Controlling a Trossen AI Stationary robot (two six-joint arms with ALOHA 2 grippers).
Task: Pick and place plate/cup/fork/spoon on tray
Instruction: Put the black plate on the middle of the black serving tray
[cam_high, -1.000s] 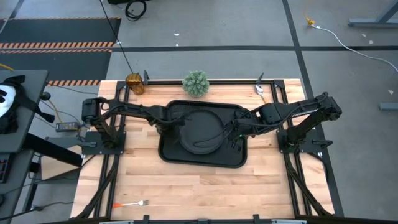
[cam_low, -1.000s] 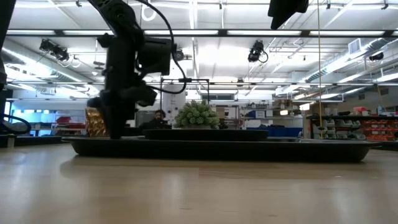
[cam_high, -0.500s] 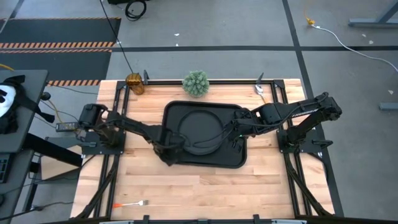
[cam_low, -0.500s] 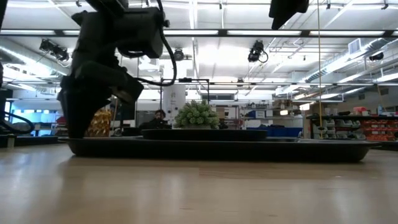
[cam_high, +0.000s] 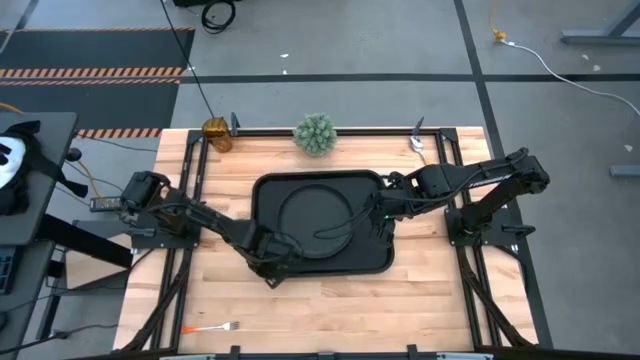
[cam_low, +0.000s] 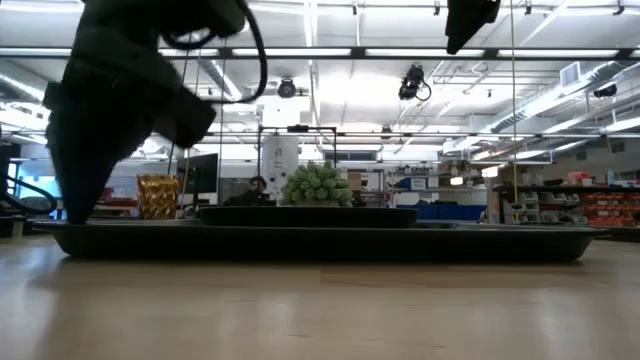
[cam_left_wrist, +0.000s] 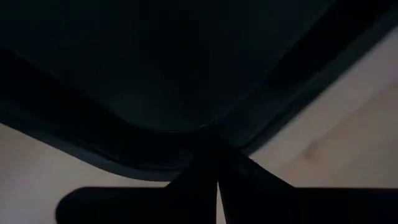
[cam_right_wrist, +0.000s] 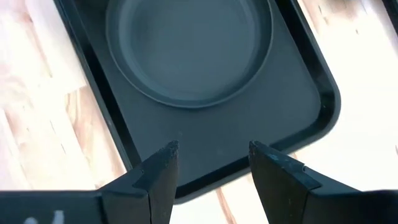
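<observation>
The black rectangular tray (cam_high: 375, 250) lies flat on the wooden table with the round black plate (cam_high: 310, 210) inside it. My left gripper (cam_high: 270, 264) is shut at the tray's near left corner. My right gripper (cam_high: 385, 207) hangs open over the tray's right end, its fingers (cam_right_wrist: 165, 171) clear above the tray floor (cam_right_wrist: 298, 93). It touches nothing. The amber cup (cam_high: 216, 133) stands at the far left edge of the table. A fork with an orange handle (cam_high: 210, 328) lies near the front edge. A spoon (cam_high: 418, 145) lies at the far right. My left gripper has its shut fingertips on the raised rim of the tray's near left corner (cam_left_wrist: 186, 158). It comes slanting down from the table's left. Finger and rim are both dark, so how much rim sits between the tips cannot be told. The tray lies flat on the table.
A fuzzy green ball-shaped plant (cam_high: 315, 133) stands at the far edge behind the tray. Metal frame rails run along the table's left and right sides (cam_high: 185, 250). Bare wood shows between the tray and the table's near edge (cam_high: 330, 310).
My left gripper has gone from the tray's far left part toward the table's near edge, to the tray's near left corner. The tray, with the plate in it, has slid a little toward the table's left and turned squarer to the table.
</observation>
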